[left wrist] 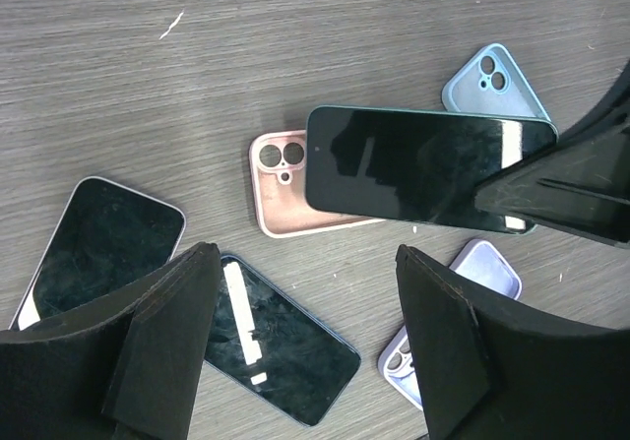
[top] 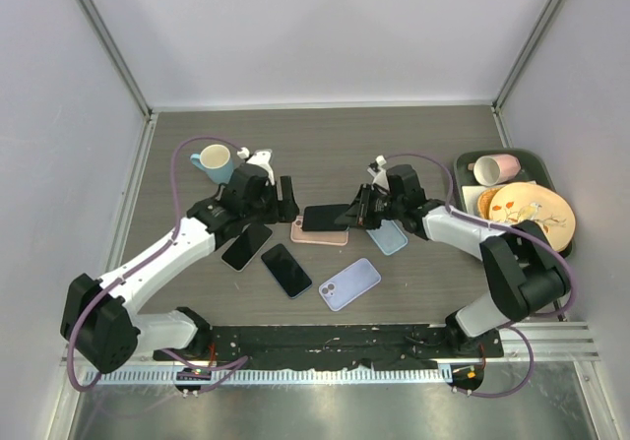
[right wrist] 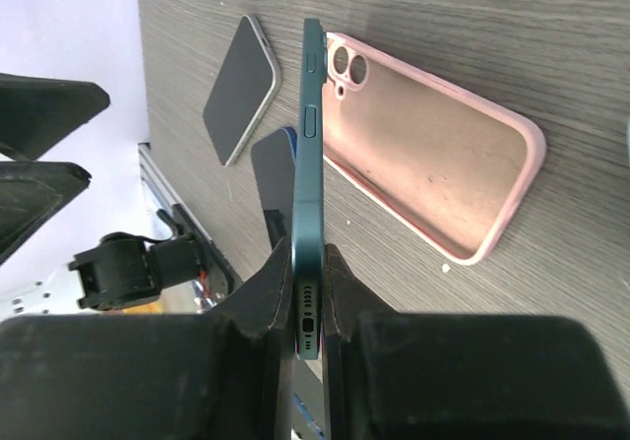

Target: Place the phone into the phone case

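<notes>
Left gripper [left wrist: 305, 255]: I see its jaws apart, nothing between them, above mid-table.
Phone [top: 325, 218]: overlaps the pink case [top: 297, 231] at mid-table. Only the right wrist view shows me its side buttons and port.
Right gripper [right wrist: 307, 258]: clamped on the phone's port end.

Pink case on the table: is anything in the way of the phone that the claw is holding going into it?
Nothing visible is. The pink case lies open side up and empty, and the phone in the right claw is held over it. The left claw, open, stands off to the side.
</notes>
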Controlling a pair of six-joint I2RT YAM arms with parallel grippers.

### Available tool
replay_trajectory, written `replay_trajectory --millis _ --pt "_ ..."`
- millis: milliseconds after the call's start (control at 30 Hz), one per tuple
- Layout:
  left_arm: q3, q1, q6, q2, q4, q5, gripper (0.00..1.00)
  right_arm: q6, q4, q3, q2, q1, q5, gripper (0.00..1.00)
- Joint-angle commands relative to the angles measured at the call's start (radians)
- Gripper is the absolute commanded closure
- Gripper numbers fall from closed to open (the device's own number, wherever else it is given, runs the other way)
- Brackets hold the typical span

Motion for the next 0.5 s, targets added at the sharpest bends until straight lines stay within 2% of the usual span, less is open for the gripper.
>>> replay_trajectory --millis 0,100,467 --pt "-0.014 -0.003 0.030 -0.029 0.049 0.006 0.23 0.117 0.241 -0.003 0.039 0.004 -0.120 0.99" --pt "-0.027 -0.005 0.006 -0.037 0.035 -0.049 0.24 0.142 0.271 -0.009 0.063 0.004 -0.149 0.99" --pt "-0.053 -0.005 0.012 -0.038 0.046 -0.042 0.24 0.111 0.223 0.019 0.189 0.004 -0.162 0.99"
